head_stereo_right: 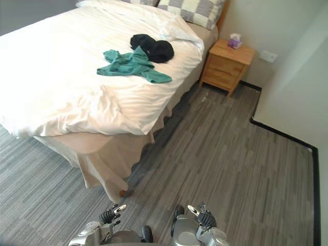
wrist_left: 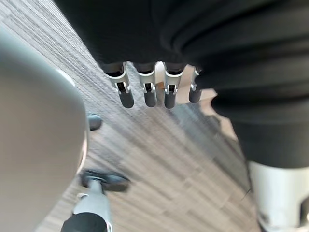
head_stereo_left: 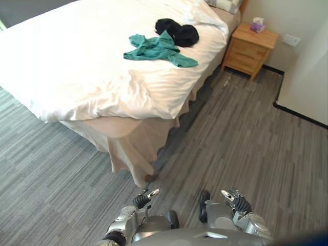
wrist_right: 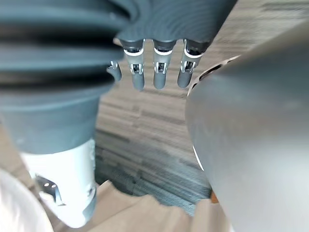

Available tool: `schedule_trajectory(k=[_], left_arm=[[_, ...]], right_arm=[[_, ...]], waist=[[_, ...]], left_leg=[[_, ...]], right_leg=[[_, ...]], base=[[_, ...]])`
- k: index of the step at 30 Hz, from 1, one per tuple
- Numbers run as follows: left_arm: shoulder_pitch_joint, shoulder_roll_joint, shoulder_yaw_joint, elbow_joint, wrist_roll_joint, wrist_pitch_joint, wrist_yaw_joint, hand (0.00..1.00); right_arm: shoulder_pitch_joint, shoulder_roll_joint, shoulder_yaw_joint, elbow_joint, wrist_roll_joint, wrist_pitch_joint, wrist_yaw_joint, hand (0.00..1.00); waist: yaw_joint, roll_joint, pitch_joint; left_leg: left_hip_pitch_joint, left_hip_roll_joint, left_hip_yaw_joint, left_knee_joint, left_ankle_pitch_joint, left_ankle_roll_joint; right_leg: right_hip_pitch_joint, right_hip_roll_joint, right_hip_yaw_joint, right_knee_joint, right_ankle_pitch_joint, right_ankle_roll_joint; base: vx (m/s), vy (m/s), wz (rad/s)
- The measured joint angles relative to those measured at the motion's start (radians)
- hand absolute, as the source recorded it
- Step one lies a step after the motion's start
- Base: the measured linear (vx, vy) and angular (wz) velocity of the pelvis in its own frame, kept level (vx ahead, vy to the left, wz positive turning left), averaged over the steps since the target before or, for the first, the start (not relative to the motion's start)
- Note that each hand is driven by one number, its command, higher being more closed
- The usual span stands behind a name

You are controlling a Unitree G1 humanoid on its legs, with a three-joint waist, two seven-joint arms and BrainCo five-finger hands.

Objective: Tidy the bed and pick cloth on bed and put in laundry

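Two cloths, green shirt [head_stereo_left: 159, 50] and black garment [head_stereo_left: 178, 32], lie on the bed [head_stereo_left: 72, 66]; left robot hand [head_stereo_left: 145, 198] and right robot hand [head_stereo_left: 236, 201] hang released, empty, well apart, pre-approach.

teal cloth [head_stereo_left: 156, 51]: soft, matt | bedsheet [head_stereo_left: 77, 61]: smooth cloth | nightstand [head_stereo_left: 250, 49]: wood
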Motion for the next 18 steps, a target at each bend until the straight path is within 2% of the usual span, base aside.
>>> schedule_trajectory(k=[3,4,5,6,7,9,10,11,12,14,16,18], left_arm=[[0.009,-0.002,0.030,0.001,0.005,-0.008,-0.004,0.00],[0.010,0.000,0.035,0.009,0.006,-0.017,-0.006,0.00],[0.011,0.002,0.035,0.010,0.004,-0.019,-0.006,0.00],[0.012,-0.003,0.034,0.011,0.004,-0.020,-0.006,0.00],[0.016,-0.006,0.033,0.014,-0.004,-0.022,-0.005,0.00],[0.029,-0.019,0.033,0.029,-0.027,-0.037,-0.003,0.00],[0.036,-0.020,0.035,0.031,-0.040,-0.040,-0.002,0.00],[0.040,-0.019,0.035,0.030,-0.056,-0.054,-0.005,0.00],[0.040,-0.019,0.036,0.030,-0.074,-0.071,-0.007,0.00],[0.041,-0.020,0.044,0.029,-0.074,-0.090,-0.020,0.00],[0.048,-0.031,0.065,0.017,-0.075,-0.105,-0.029,0.00],[0.064,-0.037,0.064,-0.018,-0.076,-0.106,-0.035,0.00]], right_arm=[[0.002,0.001,0.003,0.001,0.001,-0.006,0.000,0.00],[0.008,0.003,0.010,0.001,0.006,-0.010,0.001,0.00],[0.010,0.003,0.013,0.004,0.006,-0.011,0.001,0.00],[0.003,-0.002,0.019,0.012,0.005,-0.012,0.008,0.00],[-0.008,-0.012,0.024,0.015,0.001,-0.011,0.018,0.00],[-0.036,-0.023,0.031,0.032,-0.029,-0.005,0.031,0.00],[-0.040,-0.023,0.032,0.039,-0.043,-0.006,0.035,0.00],[-0.043,-0.023,0.032,0.041,-0.056,-0.006,0.041,0.00],[-0.043,-0.025,0.031,0.045,-0.075,-0.007,0.043,0.00],[-0.039,-0.030,0.030,0.060,-0.113,-0.005,0.055,0.00],[-0.038,-0.049,0.035,0.069,-0.156,-0.005,0.067,0.00],[-0.039,-0.051,0.035,0.066,-0.171,-0.006,0.069,0.00]], waist=[[0.005,-0.001,0.002],[0.010,-0.009,0.001],[0.013,-0.013,-0.001],[0.013,-0.008,-0.003],[0.011,0.012,-0.006],[0.019,0.023,-0.010],[0.018,0.026,-0.012],[0.016,0.031,-0.013],[0.014,0.032,-0.011],[0.017,0.027,-0.005],[0.027,0.022,-0.002],[0.026,0.030,-0.006]], left_leg=[[0.029,0.032,-0.079,0.082,-0.080,-0.035],[0.057,0.043,-0.124,0.087,-0.111,-0.071],[0.068,0.049,-0.141,0.089,-0.122,-0.091],[0.082,0.079,-0.155,0.092,-0.134,-0.108],[0.088,0.113,-0.154,0.095,-0.131,-0.109],[0.084,0.146,-0.154,0.119,-0.082,-0.131],[0.071,0.156,-0.154,0.148,-0.064,-0.133],[0.036,0.178,-0.149,0.219,-0.016,-0.134],[-0.012,0.215,-0.111,0.323,0.015,-0.141],[-0.045,0.266,-0.032,0.427,0.012,-0.147],[-0.051,0.275,0.075,0.402,-0.004,-0.172],[-0.060,0.273,0.200,0.282,0.003,-0.166]], right_leg=[[0.007,0.022,0.060,-0.012,0.006,-0.010],[0.028,0.025,0.076,-0.013,0.011,-0.019],[0.039,0.025,0.078,-0.015,0.012,-0.019],[0.042,0.038,0.062,0.037,0.093,-0.043],[0.016,0.051,0.034,0.130,0.077,-0.063],[-0.023,0.051,-0.012,0.267,-0.019,-0.100],[-0.019,0.051,-0.028,0.282,-0.043,-0.110],[0.008,0.051,-0.066,0.277,-0.072,-0.129],[0.064,0.056,-0.110,0.240,-0.082,-0.142],[0.179,0.064,-0.174,0.163,-0.083,-0.150],[0.285,0.059,-0.236,0.086,-0.080,-0.156],[0.319,0.055,-0.299,0.041,-0.080,-0.156]], base=[[0.48,-0.254,0.85],[0.50,-0.327,1.02],[0.63,-0.446,1.12],[0.51,-0.387,0.95],[0.51,-0.384,0.84],[0.48,-0.394,0.49],[0.55,-0.499,0.53],[0.41,-0.417,0.78],[0.40,-0.408,0.87],[0.36,-0.357,0.97],[0.27,-0.272,0.90],[0.08,-0.111,0.69]])
